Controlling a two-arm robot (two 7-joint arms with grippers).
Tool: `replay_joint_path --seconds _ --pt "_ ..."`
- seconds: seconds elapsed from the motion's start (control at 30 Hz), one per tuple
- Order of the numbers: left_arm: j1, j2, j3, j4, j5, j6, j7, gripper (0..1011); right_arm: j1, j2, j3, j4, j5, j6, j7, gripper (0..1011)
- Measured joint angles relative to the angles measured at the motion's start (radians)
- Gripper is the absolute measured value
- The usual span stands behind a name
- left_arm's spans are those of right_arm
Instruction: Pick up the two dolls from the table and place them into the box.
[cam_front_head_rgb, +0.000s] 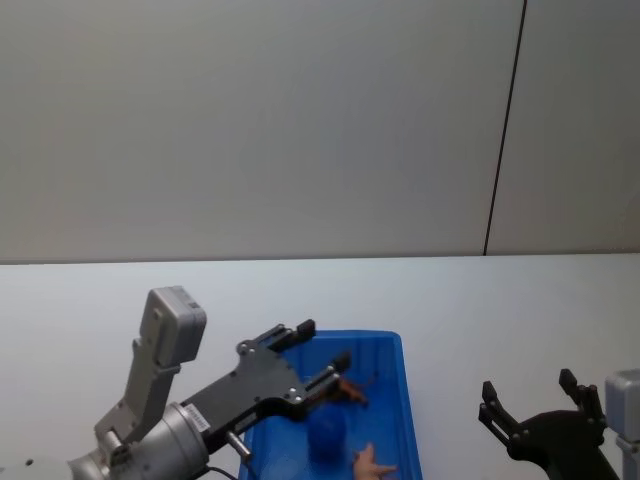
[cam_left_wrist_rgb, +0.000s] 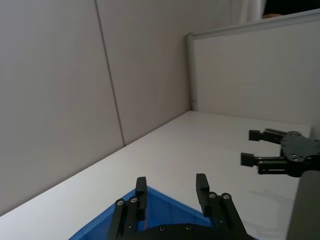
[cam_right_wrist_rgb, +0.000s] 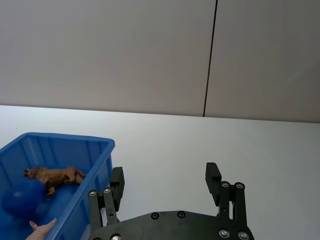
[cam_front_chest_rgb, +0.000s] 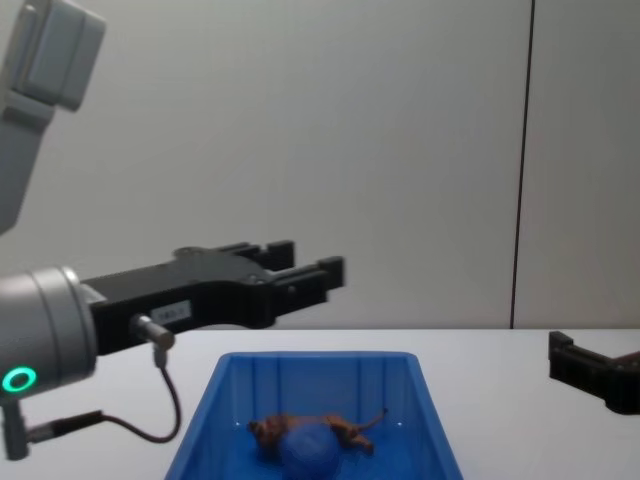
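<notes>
The blue box (cam_front_head_rgb: 388, 352) stands on the white table near its front. Inside it lie the brown lion (cam_front_head_rgb: 351, 393), on its side, and the pale pink pig (cam_front_head_rgb: 373, 463) at the near end, cut off by the head view's edge. The right wrist view shows the lion (cam_right_wrist_rgb: 56, 176) and a bit of the pig (cam_right_wrist_rgb: 43, 229) in the box (cam_right_wrist_rgb: 75, 139). My left gripper (cam_front_head_rgb: 322, 345) hovers open and empty above the box, well above the lion (cam_front_chest_rgb: 345, 430). My right gripper (cam_front_head_rgb: 530, 388) is open and empty, low over the table to the right of the box.
A small blue ball (cam_front_head_rgb: 326, 435) lies in the box between the lion and the pig. The table (cam_front_head_rgb: 500, 300) is bare white on all sides of the box. A grey wall with a dark vertical seam (cam_front_head_rgb: 505, 130) stands behind it.
</notes>
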Motion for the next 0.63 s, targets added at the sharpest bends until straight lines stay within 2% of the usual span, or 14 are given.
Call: replay_joint_path --seconds 0.07,0.17,0.2,0.37,0.5,0.63 --pt "-0.012 -0.010 0.005 0.014 -0.004 -0.003 -0.037 649 0.000 0.000 0.000 0.000 0.000 0.000 0.000 1001" --pt "-0.025 -0.020 0.010 0.029 -0.007 -0.006 -0.069 709 0.000 0.000 0.000 0.000 0.000 0.000 0.000 1001" --pt "-0.033 -0.026 0.013 0.038 -0.009 -0.007 -0.087 768 0.000 0.000 0.000 0.000 0.000 0.000 0.000 1001" --pt "-0.051 -0.041 0.020 0.060 -0.014 -0.011 -0.133 923 0.000 0.000 0.000 0.000 0.000 0.000 0.000 1001" --pt "-0.061 -0.048 0.024 0.071 -0.016 -0.013 -0.157 1001 0.000 0.000 0.000 0.000 0.000 0.000 0.000 1001" --pt "-0.068 -0.054 0.027 0.079 -0.018 -0.015 -0.175 1001 0.000 0.000 0.000 0.000 0.000 0.000 0.000 1001"
